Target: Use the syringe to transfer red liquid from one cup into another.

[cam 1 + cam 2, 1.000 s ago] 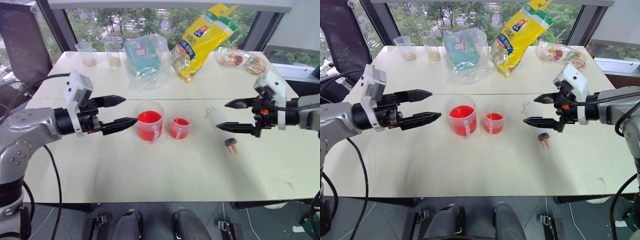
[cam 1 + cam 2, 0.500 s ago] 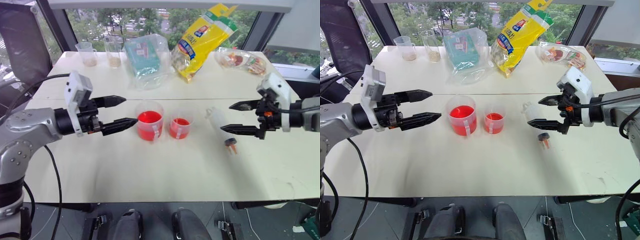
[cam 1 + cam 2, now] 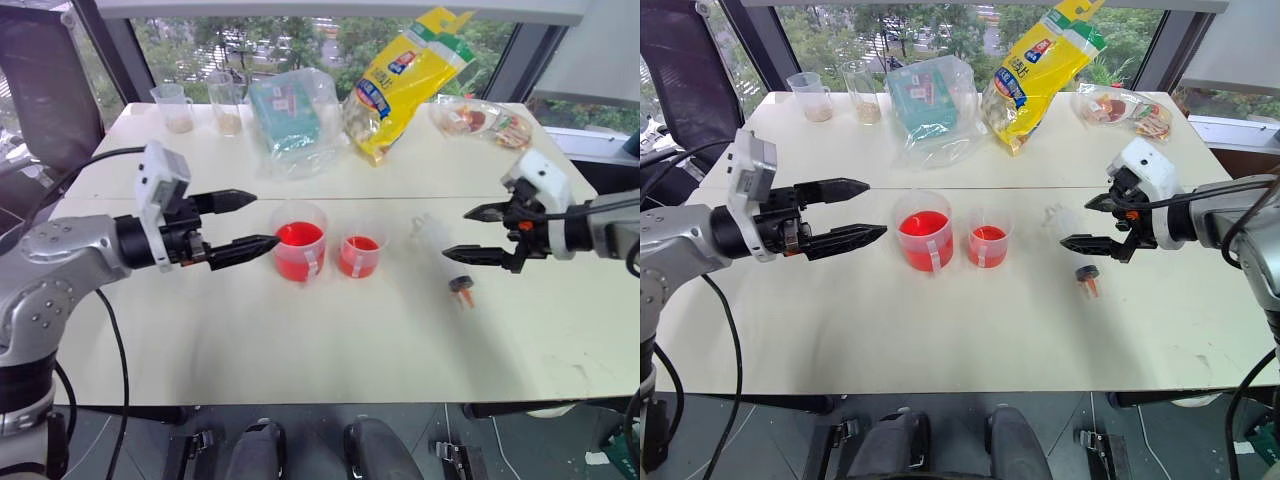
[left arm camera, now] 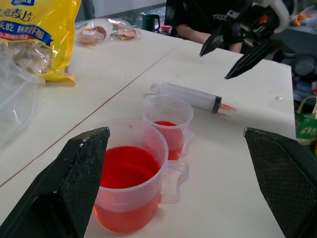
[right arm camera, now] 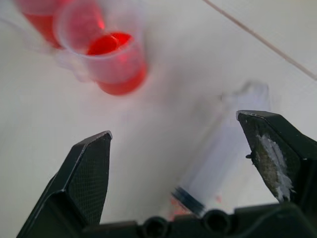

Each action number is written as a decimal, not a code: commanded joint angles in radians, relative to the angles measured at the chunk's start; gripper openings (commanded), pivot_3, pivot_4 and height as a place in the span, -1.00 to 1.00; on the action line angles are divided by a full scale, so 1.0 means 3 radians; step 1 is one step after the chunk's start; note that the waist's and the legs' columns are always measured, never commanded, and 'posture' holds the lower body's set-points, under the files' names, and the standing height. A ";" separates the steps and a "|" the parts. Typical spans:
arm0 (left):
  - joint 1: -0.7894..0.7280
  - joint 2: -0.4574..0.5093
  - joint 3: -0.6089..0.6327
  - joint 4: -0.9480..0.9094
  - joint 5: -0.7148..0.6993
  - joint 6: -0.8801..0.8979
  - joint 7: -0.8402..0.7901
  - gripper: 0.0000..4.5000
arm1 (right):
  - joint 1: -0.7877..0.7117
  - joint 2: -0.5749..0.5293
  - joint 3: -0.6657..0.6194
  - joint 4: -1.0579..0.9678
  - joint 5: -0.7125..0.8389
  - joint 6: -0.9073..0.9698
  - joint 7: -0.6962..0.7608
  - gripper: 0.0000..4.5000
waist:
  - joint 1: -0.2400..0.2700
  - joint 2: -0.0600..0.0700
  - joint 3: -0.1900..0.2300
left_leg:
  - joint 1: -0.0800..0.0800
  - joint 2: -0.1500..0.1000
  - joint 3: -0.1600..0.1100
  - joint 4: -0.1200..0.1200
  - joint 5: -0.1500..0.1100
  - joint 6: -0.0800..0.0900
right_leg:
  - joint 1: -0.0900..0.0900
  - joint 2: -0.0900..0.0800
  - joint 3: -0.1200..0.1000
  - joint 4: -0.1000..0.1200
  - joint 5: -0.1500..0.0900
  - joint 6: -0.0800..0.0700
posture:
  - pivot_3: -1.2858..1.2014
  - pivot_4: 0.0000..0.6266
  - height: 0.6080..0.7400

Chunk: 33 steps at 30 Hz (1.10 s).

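- Syringe flat on the table, untouched, just right of the smaller cup.
- Right pincer wide open, empty, poised above the syringe.
- Left pincer wide open, empty, level, just left of the wider cup.
- Both cups hold red liquid.
- Progress: nothing grasped; pick-up, draw and dispense all left.

Wide cup: clear, red liquid, white label strip. Narrow cup: same. Syringe: clear, black seal, orange tip. Bag: yellow, blue print. Counter: cream. Both hands: black fingers, white housings.
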 commanded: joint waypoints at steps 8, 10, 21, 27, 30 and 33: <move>0.0046 -0.0114 -0.0012 -0.0103 0.0103 -0.0166 0.0050 1.00 | -0.0782 0.0642 0.0706 0.1116 -0.0669 0.0309 -0.0376 0.97 | -0.0007 0.0000 0.0000 | -0.0001 0.0000 0.0001 0.0000 0.0000 0.0000 | -0.0002 0.0000 0.0001 0.0001 0.0000 0.0000 | 0.03 -0.52 1.00; 0.0082 -0.0124 -0.0015 -0.0138 0.0131 -0.0182 0.0058 1.00 | -0.0865 0.0809 0.0797 0.1391 -0.0794 0.0323 -0.0471 0.97 | -0.0006 0.0000 0.0000 | -0.0001 0.0000 0.0001 0.0001 0.0000 0.0000 | -0.0002 0.0000 0.0001 0.0001 0.0000 0.0000 | 0.03 -0.52 1.00; 0.0194 -0.0164 0.0012 -0.0278 0.0129 -0.0210 0.0145 1.00 | -0.1089 0.1330 0.0820 0.2205 -0.1079 0.0367 -0.0652 0.97 | -0.0008 0.0000 0.0000 | -0.0002 0.0000 0.0001 0.0000 0.0000 0.0000 | -0.0003 -0.0001 0.0001 0.0002 0.0000 0.0000 | 0.03 -0.52 1.00; 0.0192 -0.0170 0.0014 -0.0299 0.0121 -0.0208 0.0162 1.00 | -0.1257 0.1562 0.0752 0.2605 -0.1125 0.0456 -0.0712 0.97 | -0.0011 -0.0001 -0.0001 | 0.0000 0.0000 0.0001 0.0000 0.0000 0.0000 | -0.0002 0.0000 0.0001 0.0004 0.0000 0.0000 | 0.03 -0.52 1.00; 0.0188 -0.0172 0.0007 -0.0300 0.0129 -0.0215 0.0164 1.00 | -0.1271 0.1626 0.0763 0.2663 -0.1162 0.0444 -0.0713 0.73 | -0.0014 -0.0002 -0.0001 | 0.0000 0.0000 0.0001 0.0001 0.0000 0.0000 | -0.0001 0.0000 0.0001 0.0004 0.0000 0.0000 | 0.03 -0.52 1.00; 0.0190 -0.0178 0.0005 -0.0304 0.0136 -0.0223 0.0170 1.00 | -0.1261 0.1663 0.0773 0.2627 -0.1188 0.0468 -0.0685 0.14 | -0.0016 -0.0002 -0.0001 | 0.0001 0.0000 0.0001 0.0001 0.0000 0.0000 | -0.0001 0.0000 0.0001 0.0004 0.0000 0.0000 | 0.03 -0.52 1.00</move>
